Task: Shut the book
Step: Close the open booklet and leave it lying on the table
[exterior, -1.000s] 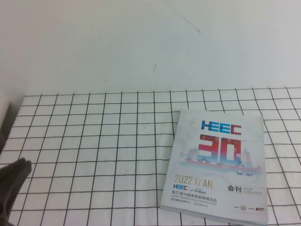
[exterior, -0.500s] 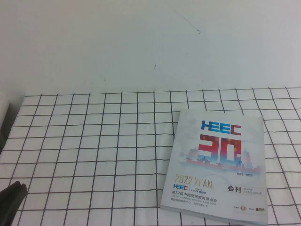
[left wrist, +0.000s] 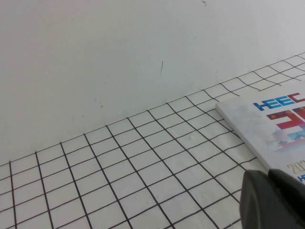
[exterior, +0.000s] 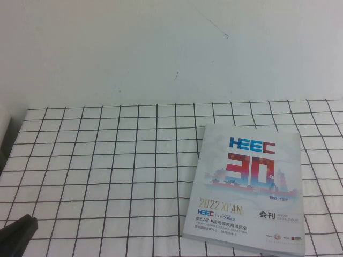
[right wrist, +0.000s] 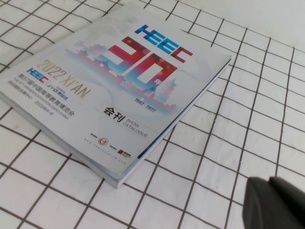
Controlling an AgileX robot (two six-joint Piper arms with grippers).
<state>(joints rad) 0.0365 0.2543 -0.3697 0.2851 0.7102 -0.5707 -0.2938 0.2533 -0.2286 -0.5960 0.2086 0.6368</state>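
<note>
A: Where the counter [exterior: 107,160] comes closest to the robot, what do you see?

B: The left gripper [exterior: 21,227], low at the near left corner. It is a dark shape above the checked cloth [exterior: 80,182], well apart from the book [exterior: 246,187].

A: And its fingers?

B: In its wrist view the left gripper [left wrist: 268,183] shows two dark fingers [left wrist: 252,200] pressed together, with only a thin seam between them. They hold nothing.

A: The right gripper?

B: It does not show from the high camera. In its own wrist view the right gripper [right wrist: 270,188] hangs over bare cloth [right wrist: 224,143] near the book [right wrist: 119,86] and does not touch it. Its fingers [right wrist: 286,205] also meet along a seam, and they have hold of nothing.

A: Where does the book lie?

B: On the right half of the counter, flat on the cloth. Its bottom edge is nearest the robot. It is closed, with the front cover up. The cover reads "HEEC", a large red and blue "30" and "2022 XI'AN". The wrist views show its page block, thick and squared up, and the book [left wrist: 271,129] sits a little askew to the grid lines.

A: Beyond it?

B: More squared cloth runs to the far edge of the counter. Behind that is a plain white wall [exterior: 161,48] with a few faint dark marks.
</note>
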